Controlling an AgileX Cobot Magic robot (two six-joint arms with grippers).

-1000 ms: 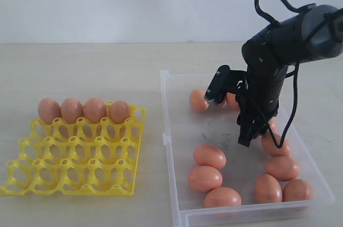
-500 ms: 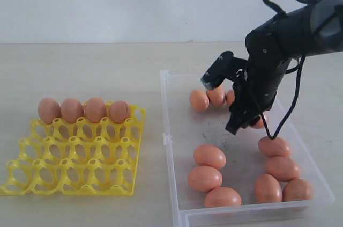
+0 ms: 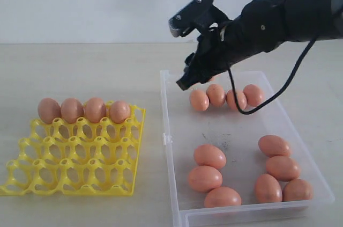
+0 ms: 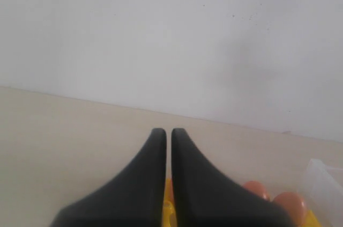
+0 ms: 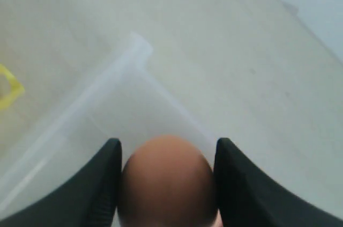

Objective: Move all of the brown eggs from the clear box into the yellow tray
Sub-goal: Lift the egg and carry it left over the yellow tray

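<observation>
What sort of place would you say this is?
Probably a robotics lab bench: a bare tabletop against a white wall, a robot arm, and a yellow tray and clear box of brown eggs.

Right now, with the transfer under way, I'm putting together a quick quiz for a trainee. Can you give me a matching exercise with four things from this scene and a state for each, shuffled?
Things:
1. yellow tray
2. clear box
3. right fingers
4. left fingers

States:
A. closed together, nothing between them
B. eleven eggs lying in it
C. gripping one egg
D. four eggs along its back row

Pairs: 1-D, 2-B, 3-C, 4-A.
</observation>
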